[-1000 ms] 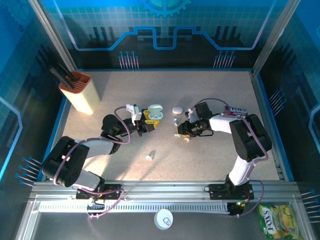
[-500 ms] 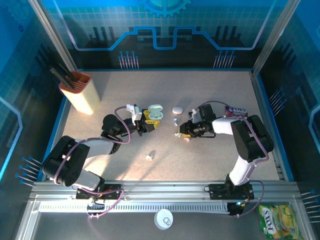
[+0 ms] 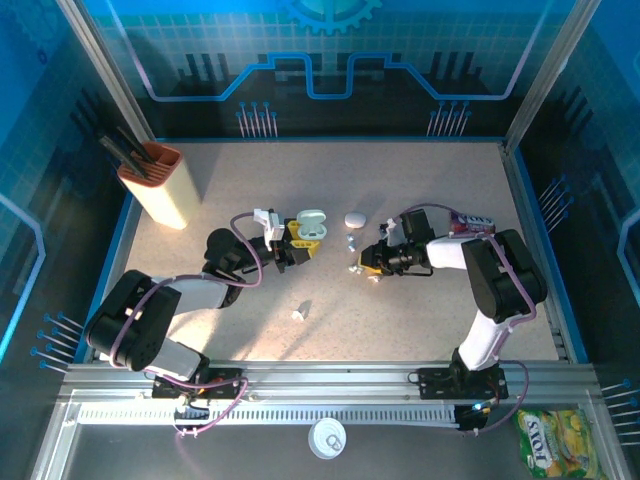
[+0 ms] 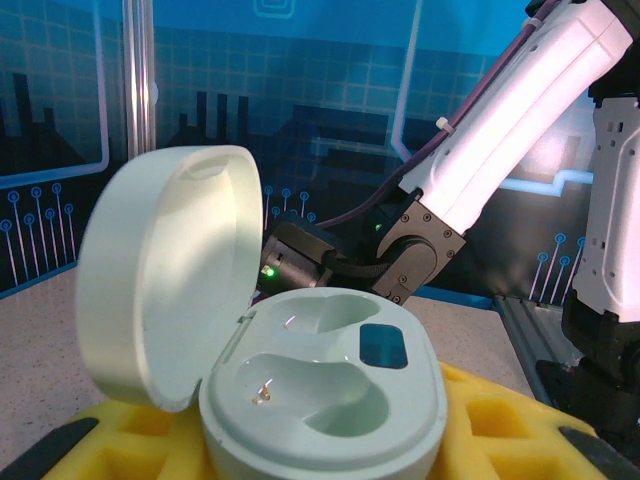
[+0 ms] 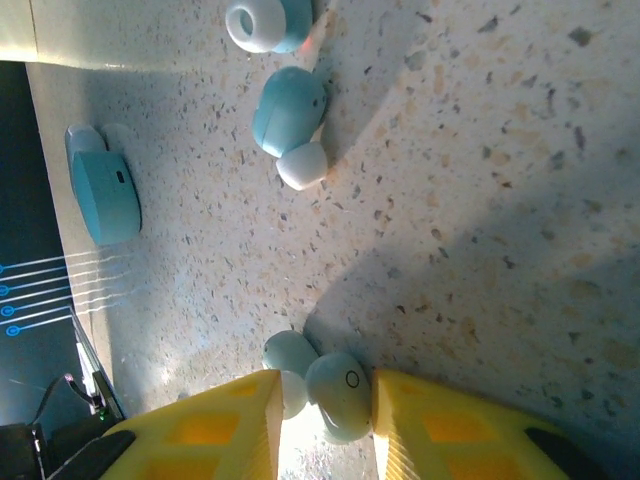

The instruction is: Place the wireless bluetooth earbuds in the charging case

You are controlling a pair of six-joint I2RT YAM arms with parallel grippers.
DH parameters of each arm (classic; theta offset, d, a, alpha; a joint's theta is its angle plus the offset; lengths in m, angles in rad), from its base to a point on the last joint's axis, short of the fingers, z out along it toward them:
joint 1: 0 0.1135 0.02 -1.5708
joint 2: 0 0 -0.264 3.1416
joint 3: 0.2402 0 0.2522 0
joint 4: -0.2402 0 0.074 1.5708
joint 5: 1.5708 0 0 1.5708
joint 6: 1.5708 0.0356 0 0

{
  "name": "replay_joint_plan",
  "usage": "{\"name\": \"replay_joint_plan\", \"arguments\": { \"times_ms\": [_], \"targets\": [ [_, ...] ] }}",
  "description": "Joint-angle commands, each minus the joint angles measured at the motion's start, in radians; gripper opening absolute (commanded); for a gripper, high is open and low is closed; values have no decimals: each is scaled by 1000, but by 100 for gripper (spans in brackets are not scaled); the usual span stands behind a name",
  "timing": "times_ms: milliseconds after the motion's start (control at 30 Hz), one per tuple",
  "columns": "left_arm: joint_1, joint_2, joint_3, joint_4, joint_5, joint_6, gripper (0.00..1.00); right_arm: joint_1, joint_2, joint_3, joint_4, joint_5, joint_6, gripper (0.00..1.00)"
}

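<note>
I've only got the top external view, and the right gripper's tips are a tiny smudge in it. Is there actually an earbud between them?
Observer: Yes. The right wrist view shows one earbud between the right gripper's yellow pads, but the pads haven't closed on it.
Operator: Is the case ready to take it?
Observer: The left wrist view shows the charging case with its lid swung open and both wells empty.
Operator: Any other buds close by?
Observer: A second earbud and a third earbud lie loose on the table past the pads.
</note>
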State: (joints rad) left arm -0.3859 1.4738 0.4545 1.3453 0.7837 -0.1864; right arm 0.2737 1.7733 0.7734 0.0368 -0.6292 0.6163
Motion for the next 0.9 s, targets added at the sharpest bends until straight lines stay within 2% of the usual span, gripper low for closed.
{"name": "replay_joint_plan", "arguments": {
  "times_ms": [0, 133, 333, 867],
  "targets": [
    [6, 8, 12, 49, 23, -24, 36, 18, 47, 8, -73, 17, -61, 29],
    [5, 9, 12, 52, 22, -25, 36, 30, 48, 13, -79, 17, -71, 30],
    [6, 12, 11, 55, 22, -26, 36, 44, 48, 26, -104, 26, -85, 24],
    [5, 12, 3, 55, 22, -20, 36, 81, 24, 39, -93, 20, -92, 26]
  ]
}}
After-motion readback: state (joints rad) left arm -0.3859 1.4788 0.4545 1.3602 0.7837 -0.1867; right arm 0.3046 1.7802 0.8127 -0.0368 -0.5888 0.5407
